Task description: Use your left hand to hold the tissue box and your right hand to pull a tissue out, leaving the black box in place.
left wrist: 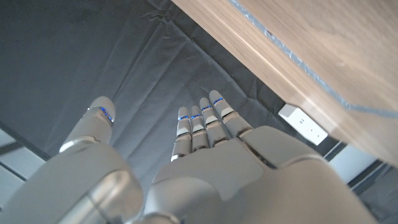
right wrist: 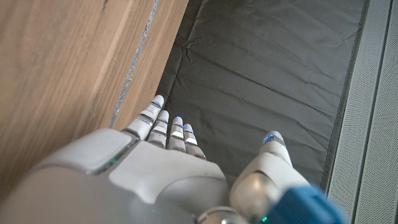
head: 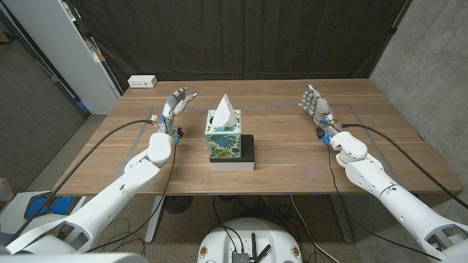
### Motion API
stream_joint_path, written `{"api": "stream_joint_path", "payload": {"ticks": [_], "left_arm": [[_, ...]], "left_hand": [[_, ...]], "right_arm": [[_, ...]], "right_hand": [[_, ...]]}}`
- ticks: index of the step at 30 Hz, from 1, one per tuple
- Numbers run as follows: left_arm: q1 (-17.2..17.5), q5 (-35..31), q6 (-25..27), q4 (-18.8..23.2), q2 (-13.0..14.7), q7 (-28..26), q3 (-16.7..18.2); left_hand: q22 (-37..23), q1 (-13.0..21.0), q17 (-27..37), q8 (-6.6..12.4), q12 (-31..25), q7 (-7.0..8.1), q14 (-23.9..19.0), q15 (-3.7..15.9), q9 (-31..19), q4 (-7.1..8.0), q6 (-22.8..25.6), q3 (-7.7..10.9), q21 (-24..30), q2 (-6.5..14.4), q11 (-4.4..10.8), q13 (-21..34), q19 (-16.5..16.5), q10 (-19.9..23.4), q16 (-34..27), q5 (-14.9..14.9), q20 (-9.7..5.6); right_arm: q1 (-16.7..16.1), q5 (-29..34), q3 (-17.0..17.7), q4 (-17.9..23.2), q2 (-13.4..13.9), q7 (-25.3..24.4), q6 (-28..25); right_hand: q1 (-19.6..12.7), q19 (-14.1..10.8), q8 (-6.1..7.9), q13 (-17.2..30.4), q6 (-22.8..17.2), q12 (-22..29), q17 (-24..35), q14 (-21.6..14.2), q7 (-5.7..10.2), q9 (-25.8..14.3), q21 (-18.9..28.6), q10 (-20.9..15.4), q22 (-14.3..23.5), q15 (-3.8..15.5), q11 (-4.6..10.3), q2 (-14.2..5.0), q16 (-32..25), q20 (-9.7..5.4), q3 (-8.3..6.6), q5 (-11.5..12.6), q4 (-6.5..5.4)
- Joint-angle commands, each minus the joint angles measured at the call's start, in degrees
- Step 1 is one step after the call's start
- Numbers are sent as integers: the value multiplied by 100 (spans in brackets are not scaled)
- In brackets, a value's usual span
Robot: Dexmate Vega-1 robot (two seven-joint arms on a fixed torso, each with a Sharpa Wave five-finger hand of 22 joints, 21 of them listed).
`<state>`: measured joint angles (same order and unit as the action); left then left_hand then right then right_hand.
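A tissue box with a green and blue pattern stands at the middle of the wooden table. A white tissue sticks up from its top. The box sits on a flat black box with a white lower edge. My left hand is open to the left of the tissue box, apart from it, fingers spread toward the far edge. My right hand is open well to the right, holding nothing. In the wrist views my left hand and my right hand show straight fingers against the dark curtain.
A white power strip lies at the table's far left corner, also seen as a power strip beyond the table edge. A dark curtain hangs behind the table. Cables run along both arms.
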<state>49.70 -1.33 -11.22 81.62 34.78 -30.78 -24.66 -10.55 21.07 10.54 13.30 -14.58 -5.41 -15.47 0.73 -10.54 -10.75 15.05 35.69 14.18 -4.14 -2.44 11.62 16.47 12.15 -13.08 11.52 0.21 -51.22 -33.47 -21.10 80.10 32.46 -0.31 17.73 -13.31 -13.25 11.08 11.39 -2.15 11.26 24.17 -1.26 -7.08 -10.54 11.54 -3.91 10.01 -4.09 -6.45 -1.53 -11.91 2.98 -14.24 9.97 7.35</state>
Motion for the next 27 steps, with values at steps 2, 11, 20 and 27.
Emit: {"api": "stream_joint_path", "payload": {"ticks": [2,11,20,27], "left_arm": [[-187,-907,674,122,208,-269,-359],[-217,-935,552,25,252,-242,-442],[97,-695,352,260,354,-284,-259],[377,-666,260,491,503,-301,-133]], "left_hand": [[-16,80,21,0,1,23,-16,-18,-26,46,30,-4,-11,14,31,29,-29,15,8,34,-14],[-19,239,24,11,-49,27,-174,41,-35,24,116,-5,23,-9,82,53,119,182,-18,44,2],[-23,334,29,39,-81,-13,-304,50,-41,28,238,-25,38,-37,83,75,202,286,-43,44,22],[-24,368,31,25,-75,-14,-306,40,-44,33,227,-35,31,-46,73,83,204,284,-33,44,21]], "right_arm": [[-3,108,-69,-55,-148,-98,165],[-70,69,-37,-5,-153,-170,135],[-99,96,-21,7,-134,-202,161],[-118,125,-24,29,-118,-240,137]], "right_hand": [[11,-69,24,6,-28,46,1,-53,-108,-6,34,-64,10,-24,-12,-45,-42,10,-9,29,13],[9,-73,25,6,-37,45,-6,-59,-107,-6,30,-67,10,-25,-9,-48,-46,14,-9,27,18],[7,-75,28,6,-54,47,-13,-61,-99,-6,25,-79,10,-20,1,-53,-47,15,-9,26,24],[4,-76,26,6,-55,46,-18,-64,-89,-7,22,-80,10,-21,-5,-56,-49,19,-10,26,28]]}}
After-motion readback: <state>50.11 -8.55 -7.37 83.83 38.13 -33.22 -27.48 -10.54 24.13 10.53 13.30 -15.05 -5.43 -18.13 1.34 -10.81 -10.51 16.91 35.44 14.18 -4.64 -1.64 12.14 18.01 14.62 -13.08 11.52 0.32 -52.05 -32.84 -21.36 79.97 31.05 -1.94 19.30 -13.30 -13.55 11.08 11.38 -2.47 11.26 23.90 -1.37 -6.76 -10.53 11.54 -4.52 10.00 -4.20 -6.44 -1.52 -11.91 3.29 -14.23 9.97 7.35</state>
